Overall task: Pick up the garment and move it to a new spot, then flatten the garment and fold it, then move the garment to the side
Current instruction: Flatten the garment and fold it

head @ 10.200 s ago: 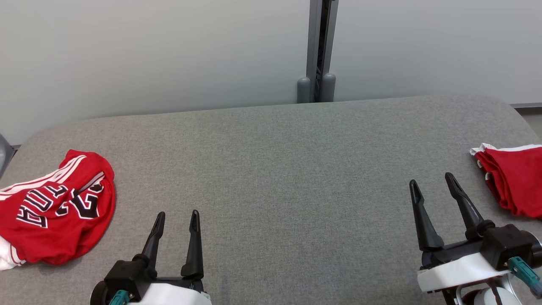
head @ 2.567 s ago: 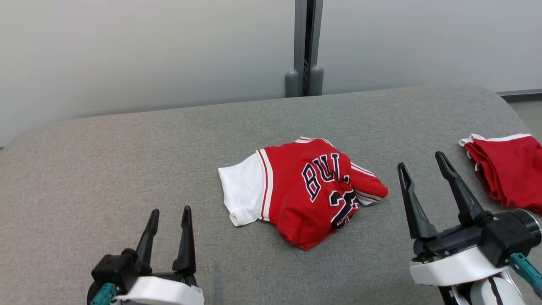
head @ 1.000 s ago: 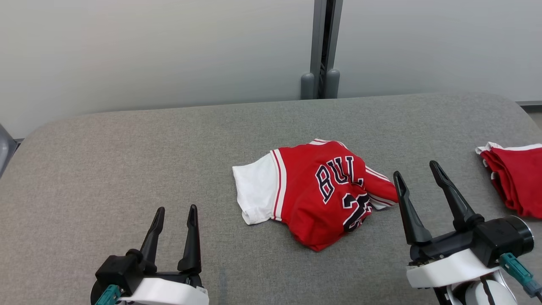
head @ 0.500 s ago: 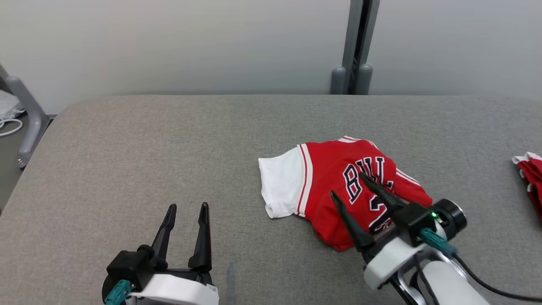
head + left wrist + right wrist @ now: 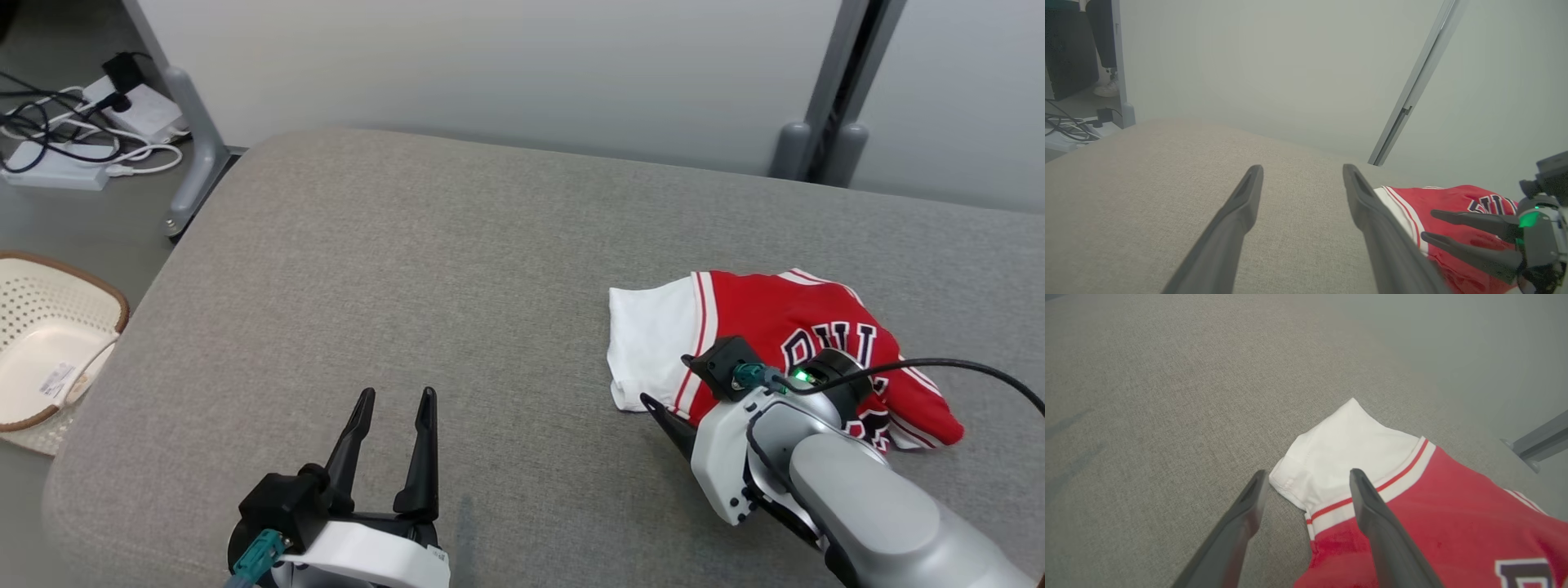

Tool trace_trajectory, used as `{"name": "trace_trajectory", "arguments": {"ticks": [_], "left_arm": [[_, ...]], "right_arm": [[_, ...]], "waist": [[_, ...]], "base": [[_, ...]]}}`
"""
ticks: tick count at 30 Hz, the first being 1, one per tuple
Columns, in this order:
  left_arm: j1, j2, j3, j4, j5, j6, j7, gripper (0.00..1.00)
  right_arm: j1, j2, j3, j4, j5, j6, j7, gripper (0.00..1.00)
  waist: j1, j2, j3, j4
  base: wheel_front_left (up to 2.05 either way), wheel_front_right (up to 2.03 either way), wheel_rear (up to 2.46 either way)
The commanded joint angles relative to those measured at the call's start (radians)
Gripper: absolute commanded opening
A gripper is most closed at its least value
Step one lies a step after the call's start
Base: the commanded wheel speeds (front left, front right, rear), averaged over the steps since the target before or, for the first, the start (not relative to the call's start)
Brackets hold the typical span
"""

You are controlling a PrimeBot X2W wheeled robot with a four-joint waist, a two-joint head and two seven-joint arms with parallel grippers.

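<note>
The garment (image 5: 784, 314) is a red jersey with dark lettering and a white sleeve, crumpled on the right half of the grey padded table (image 5: 408, 269). My right gripper (image 5: 673, 388) hangs open at its near left edge. In the right wrist view the right gripper (image 5: 1308, 476) has its fingers on either side of the white sleeve's hem corner (image 5: 1290, 477), and nothing is gripped. Whether the tips touch the cloth I cannot tell. My left gripper (image 5: 397, 396) stands open and empty over bare table, well left of the garment (image 5: 1453, 200). Past the left gripper (image 5: 1302, 169), the right gripper (image 5: 1429, 224) shows over the cloth.
The table's rounded left end drops to the floor, where a white perforated basket (image 5: 98, 286) stands. Cables and power strips (image 5: 65, 122) lie by a grey table leg (image 5: 192, 139). A grey post (image 5: 824, 122) stands against the pale wall behind the table.
The camera has swung left, so the whole picture has shifted. My right arm has turned and come down leftward across the jersey to its white sleeve, still open. The left gripper has shifted and turned a little.
</note>
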Motion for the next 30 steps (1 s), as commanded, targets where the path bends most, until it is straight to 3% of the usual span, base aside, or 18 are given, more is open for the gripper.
{"name": "trace_trajectory", "arguments": {"ticks": [1, 8, 14, 16, 17, 30], "left_arm": [[-0.012, 0.004, -0.003, 0.003, -0.007, 0.005, -0.003, 1.00], [-0.022, 0.004, -0.017, 0.003, -0.015, 0.008, -0.003, 1.00], [-0.034, 0.004, -0.035, 0.010, -0.020, 0.011, -0.003, 1.00], [-0.037, 0.004, -0.039, 0.011, -0.023, 0.014, -0.003, 1.00], [-0.036, 0.004, -0.040, 0.011, -0.024, 0.015, -0.003, 1.00], [-0.021, 0.004, -0.049, 0.017, -0.035, 0.024, -0.003, 1.00]], "right_arm": [[-0.024, -0.011, 0.020, 0.023, 0.021, -0.001, -0.002, 1.00], [-0.087, -0.016, 0.113, 0.147, 0.072, -0.001, 0.022, 1.00], [-0.117, 0.014, 0.126, 0.255, 0.124, -0.001, 0.034, 1.00], [-0.118, 0.026, 0.127, 0.293, 0.143, 0.000, 0.049, 0.29], [-0.122, 0.033, 0.130, 0.304, 0.152, -0.001, 0.051, 0.00], [-0.209, 0.072, 0.147, 0.327, 0.222, 0.000, -0.067, 0.00]], "waist": [[0.0000, -0.0001, 0.017, 0.037], [0.0000, -0.0001, 0.036, 0.088], [0.0000, -0.0001, 0.038, 0.110], [0.0000, -0.0001, 0.035, 0.118], [0.0000, -0.0001, 0.035, 0.120], [0.0000, -0.0001, 0.027, 0.142]], "base": [[0.00, 0.00, 0.00], [0.00, 0.00, 0.00], [0.00, 0.00, 0.00], [0.00, 0.00, 0.00], [0.00, 0.00, 0.00], [0.00, 0.00, 0.00]]}}
